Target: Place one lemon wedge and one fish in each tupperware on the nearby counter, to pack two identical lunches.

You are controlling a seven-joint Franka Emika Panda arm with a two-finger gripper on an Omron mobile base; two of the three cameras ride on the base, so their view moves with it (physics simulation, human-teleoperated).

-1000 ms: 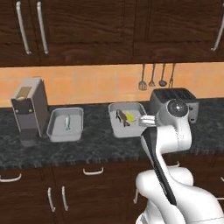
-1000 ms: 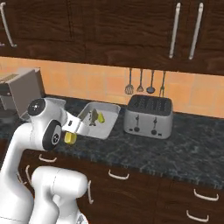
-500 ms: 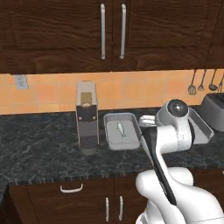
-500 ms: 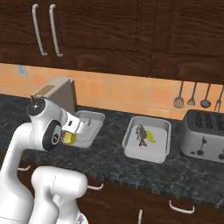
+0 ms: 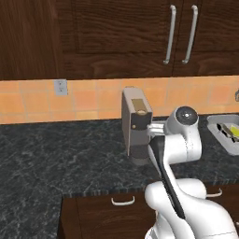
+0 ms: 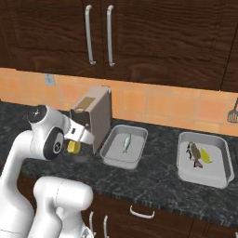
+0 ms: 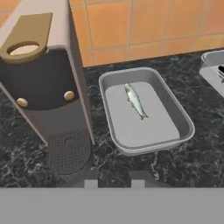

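My gripper (image 6: 74, 143) hangs low in front of the coffee machine, shut on a yellow lemon wedge (image 6: 72, 148). In the hand view the gripper (image 7: 114, 183) has its fingertips (image 7: 91, 183) close together over the counter (image 7: 192, 164). The left tupperware (image 6: 108, 158) (image 7: 114, 144) holds one silver fish (image 6: 126, 142) (image 7: 135, 101). It lies to the right of the gripper. The right tupperware (image 6: 224, 179) (image 5: 215, 132) holds a darker fish (image 6: 193, 151) and a lemon wedge (image 6: 206, 156). The arm hides the gripper in the left base view.
A tall grey coffee machine (image 6: 96, 115) (image 5: 135, 125) (image 7: 41, 83) stands right behind the gripper, beside the left tray. Dark wall cabinets (image 6: 139, 32) hang above. The counter (image 5: 60, 158) turns a corner toward me at the left.
The whole scene has slid to the right in both base views, so the base has driven left. The arm keeps its pose with the wedge in the gripper.
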